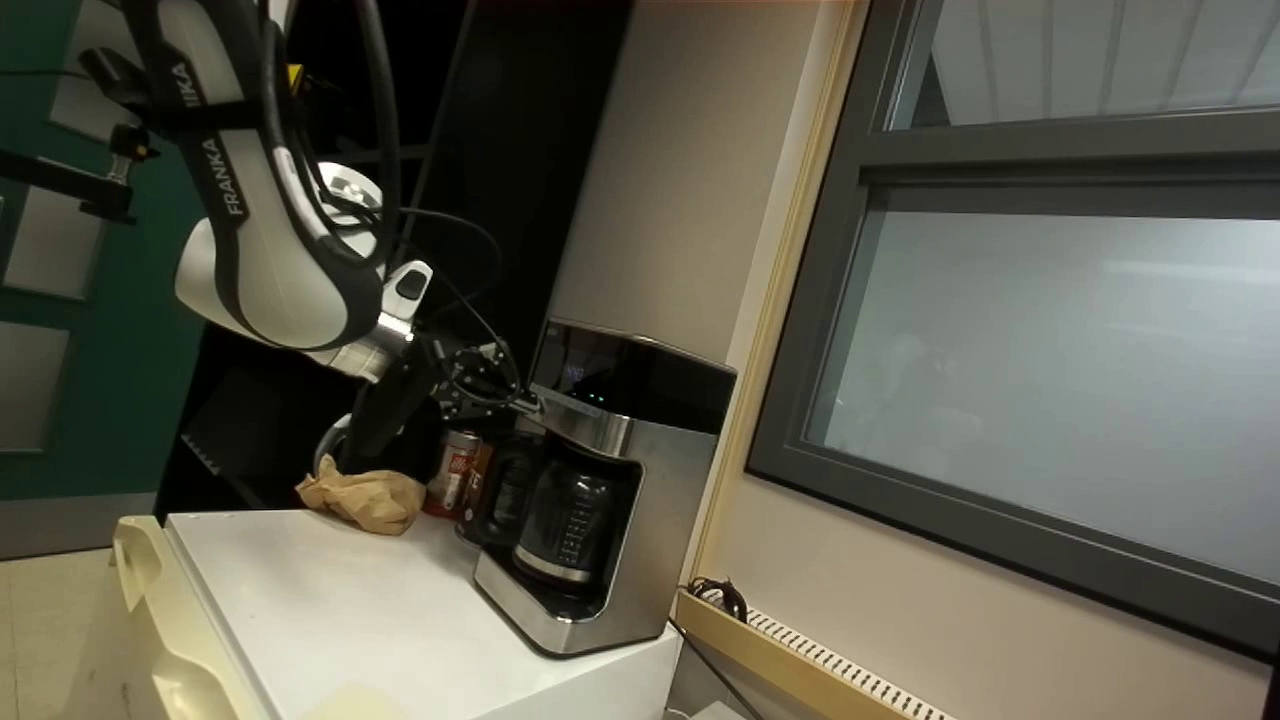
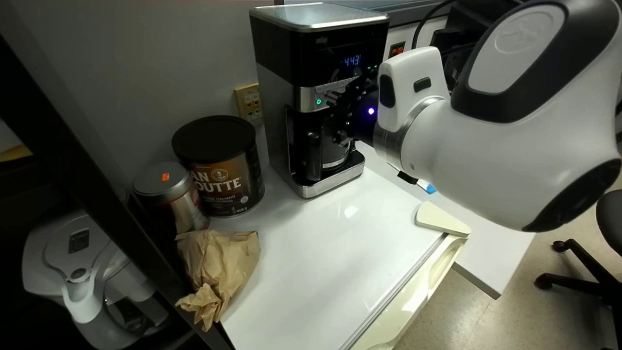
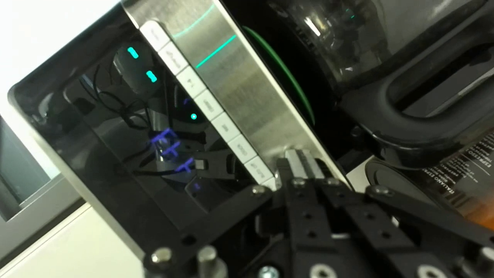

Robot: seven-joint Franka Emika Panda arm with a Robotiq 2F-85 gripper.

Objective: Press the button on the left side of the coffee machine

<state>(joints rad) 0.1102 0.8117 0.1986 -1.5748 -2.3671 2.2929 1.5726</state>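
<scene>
Between the coffee machine's (image 2: 305,99) buttons (image 3: 210,104) and panel edge (image 3: 269,79), end effector (image 3: 303,159).

In an exterior view, the robot arm (image 1: 275,230) is slanting down from the upper left, and its end effector (image 1: 530,403) is pointing at the left end of the silver-grey panel (image 1: 597,429) on the coffee machine (image 1: 665,540); whether they are touching, this angle isn't showing. Small lights (image 1: 597,399) are glowing on the black display strip (image 1: 670,385) above the panel. The dark carafe (image 1: 572,520) is sitting inside the machine, its handle (image 1: 512,475) pointing left. Farther left, a red-and-silver can (image 1: 457,462) is standing on the white bench (image 1: 340,600), with a crumpled brown paper bag (image 1: 367,498) lying just beside it.
</scene>
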